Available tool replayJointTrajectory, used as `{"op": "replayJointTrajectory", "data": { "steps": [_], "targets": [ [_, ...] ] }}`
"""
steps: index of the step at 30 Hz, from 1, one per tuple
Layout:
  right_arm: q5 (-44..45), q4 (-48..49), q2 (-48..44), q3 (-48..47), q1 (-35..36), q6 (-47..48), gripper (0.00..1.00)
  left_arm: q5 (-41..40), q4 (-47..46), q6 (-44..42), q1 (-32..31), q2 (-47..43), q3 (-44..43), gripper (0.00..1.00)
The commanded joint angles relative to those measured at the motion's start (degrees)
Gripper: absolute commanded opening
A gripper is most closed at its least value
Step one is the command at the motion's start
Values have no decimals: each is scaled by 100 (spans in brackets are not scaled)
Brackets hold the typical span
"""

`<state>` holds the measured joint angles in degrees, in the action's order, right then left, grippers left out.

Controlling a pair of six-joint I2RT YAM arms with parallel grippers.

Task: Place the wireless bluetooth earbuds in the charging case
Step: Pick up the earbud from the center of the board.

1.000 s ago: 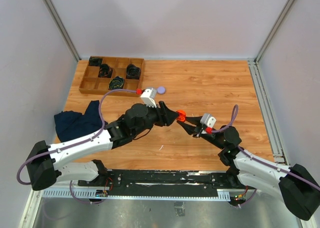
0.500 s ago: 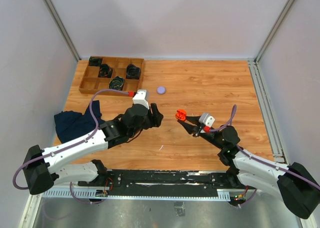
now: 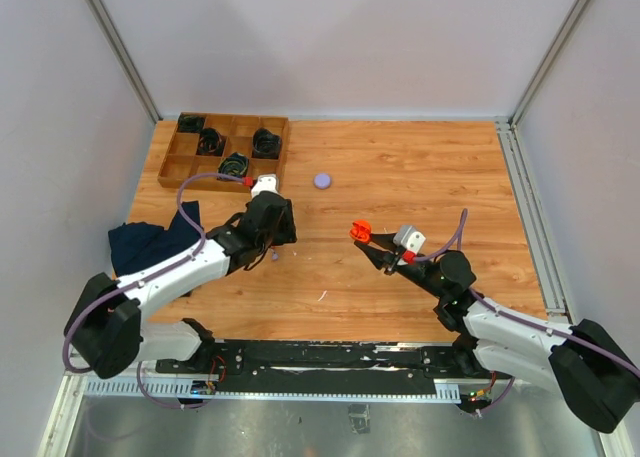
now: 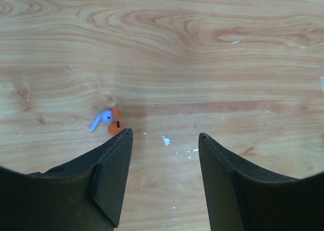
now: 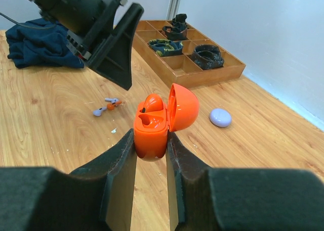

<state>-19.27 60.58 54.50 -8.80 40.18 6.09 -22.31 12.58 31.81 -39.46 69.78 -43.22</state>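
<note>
My right gripper (image 5: 151, 140) is shut on an open orange charging case (image 5: 150, 132) and holds it above the table; it also shows in the top view (image 3: 360, 228). One orange earbud (image 5: 152, 102) sits in the case, and the slot beside it is empty. An orange earbud (image 4: 115, 125) and a pale purple earbud (image 4: 101, 120) lie together on the wood, with another pale purple one (image 5: 98, 111) close by. My left gripper (image 4: 164, 136) is open and empty, low over the table, with its fingertips still a little way above the earbuds.
A small round purple case (image 3: 322, 180) lies shut on the table at the back. A wooden compartment tray (image 3: 220, 184) with rolled-up dark cloth items stands at the back left. A dark blue cloth (image 3: 150, 245) lies at the left edge.
My left gripper has drawn back from the orange case, moved left and come down over the loose earbuds. My right gripper has stayed almost still with the case.
</note>
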Motion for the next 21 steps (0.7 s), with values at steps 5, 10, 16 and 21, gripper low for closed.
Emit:
{"op": "replayJointTrajectory", "data": {
  "steps": [5,10,16,21],
  "targets": [
    [99,40,26,-17,86,120,10,386,-483,-258,521,855,98,57],
    [111,-2,25,-35,86,130,10,396,-534,-323,599,1290,37,53],
    [117,-1,19,-35,85,122,10,283,-474,-317,672,1622,7,47],
    [107,-11,5,-41,78,121,10,210,-478,-361,686,1814,2,45]
  ]
}}
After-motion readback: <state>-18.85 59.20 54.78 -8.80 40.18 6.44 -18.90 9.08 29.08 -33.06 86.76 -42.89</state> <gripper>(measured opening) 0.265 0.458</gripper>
